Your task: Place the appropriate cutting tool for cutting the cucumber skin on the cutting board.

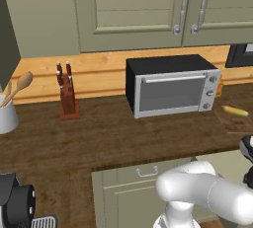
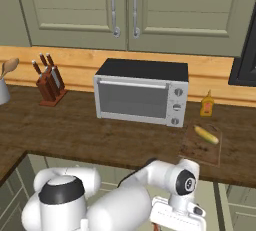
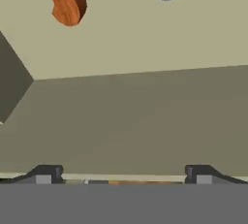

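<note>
Arm: the white arm (image 2: 125,200) is folded low in front of the counter, below its edge, so nothing on top is within reach yet.
Gripper: the gripper (image 3: 123,177) has its jaws spread wide with nothing between them; the hand view looks into an open olive drawer, with an orange-brown wooden shape (image 3: 65,0) at its top.
Utensil holder: a pale crock (image 1: 6,116) at the far left holds wooden spoons (image 1: 17,88) upright, handles down.
Knife block: the block (image 1: 68,98) stands near the back wall, brown-handled knives slotted blade-down; these look too big for peeling.
Counter: dark wood counter (image 1: 99,138) carries everything.
Toaster oven: the toaster oven (image 2: 141,92) sits mid-counter, door shut.
Bottle: a small yellow bottle (image 2: 207,104) stands just right of the oven, behind the board.
Cutting board: the cutting board (image 2: 201,146) lies flat near the front edge, right of the oven.
Cucumber: the cucumber (image 2: 206,134) lies on the board's back part, ready for peeling.
Cutting tool: I cannot pick out the slim dark tool; likely it must first be found.
</note>
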Robot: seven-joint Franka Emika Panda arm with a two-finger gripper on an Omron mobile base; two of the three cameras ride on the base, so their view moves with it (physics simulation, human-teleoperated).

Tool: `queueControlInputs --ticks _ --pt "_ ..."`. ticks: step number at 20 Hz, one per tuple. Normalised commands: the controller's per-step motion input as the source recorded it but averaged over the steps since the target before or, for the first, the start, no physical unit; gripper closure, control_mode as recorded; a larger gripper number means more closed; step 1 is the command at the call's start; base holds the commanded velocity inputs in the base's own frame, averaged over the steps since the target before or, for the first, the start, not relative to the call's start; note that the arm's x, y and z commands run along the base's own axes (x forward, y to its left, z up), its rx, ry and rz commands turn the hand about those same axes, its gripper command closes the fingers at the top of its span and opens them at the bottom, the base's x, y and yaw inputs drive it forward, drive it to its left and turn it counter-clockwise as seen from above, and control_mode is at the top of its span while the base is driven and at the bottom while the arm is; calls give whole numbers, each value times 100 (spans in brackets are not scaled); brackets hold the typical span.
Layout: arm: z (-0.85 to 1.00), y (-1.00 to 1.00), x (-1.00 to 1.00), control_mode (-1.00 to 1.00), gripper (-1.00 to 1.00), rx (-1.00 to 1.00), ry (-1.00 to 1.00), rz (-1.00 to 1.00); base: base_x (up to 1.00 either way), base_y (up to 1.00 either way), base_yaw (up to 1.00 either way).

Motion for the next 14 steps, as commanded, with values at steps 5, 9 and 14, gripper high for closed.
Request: queueControlInputs --ticks 5,9,14 --pt "-2 -23 41 -100 -100 0 -34 4 0 0 0" --pt "-26 -13 31 -100 -100 0 -26 7 0 0 0" --pt "-43 -16 21 -100 -100 0 -19 6 0 0 0"
